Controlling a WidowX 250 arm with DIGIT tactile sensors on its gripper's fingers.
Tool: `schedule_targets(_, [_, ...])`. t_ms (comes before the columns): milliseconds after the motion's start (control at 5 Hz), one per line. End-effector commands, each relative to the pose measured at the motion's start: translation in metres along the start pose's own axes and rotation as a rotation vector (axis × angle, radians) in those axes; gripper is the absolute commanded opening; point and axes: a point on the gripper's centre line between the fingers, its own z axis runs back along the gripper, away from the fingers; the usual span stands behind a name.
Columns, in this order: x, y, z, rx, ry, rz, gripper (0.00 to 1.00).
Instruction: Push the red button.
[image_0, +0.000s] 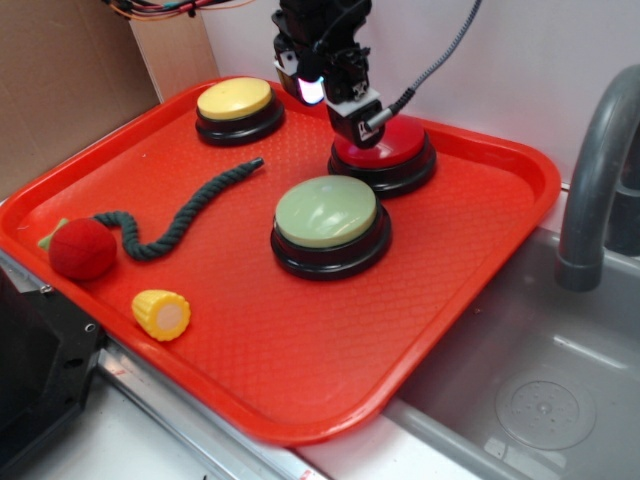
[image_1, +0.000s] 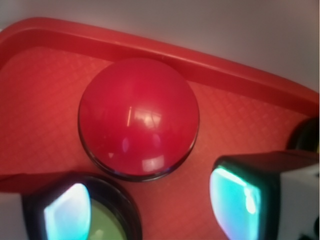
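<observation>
Red tray (image_0: 300, 400) with yellow button (image_0: 236, 100), green button (image_0: 326, 212), rope (image_0: 190, 215), fuzzy ball (image_0: 82, 248), toy corn (image_0: 162, 314); sink (image_0: 520, 390) beside.

The robot's hand (image_0: 352, 118) is a blocky black assembly with a glossy plastic look. A pale, white-pink glowing patch shows on its front face, and a white rectangular block sits at its lower end. A small silver cylindrical fitting juts from that block on the right. From there a grey braided cable (image_0: 440, 55) curves up and away to the right. In the wrist view, the two fingers (image_1: 240, 197) appear as black-framed pads with glowing cyan-white faces, backed by white plastic.
</observation>
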Motion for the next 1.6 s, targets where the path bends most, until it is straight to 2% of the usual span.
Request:
schedule_targets(0, [0.014, 0.008, 0.039, 0.026, -0.081, 0.048, 1.00])
schedule_targets(1000, [-0.002, 0.002, 0.097, 0.009, -0.117, 0.089, 1.00])
schedule_targets(1200, [-0.006, 0.002, 0.106, 0.030, -0.096, 0.104, 1.00])
schedule_targets(1400, [-0.011, 0.002, 0.115, 0.026, -0.092, 0.103, 1.00])
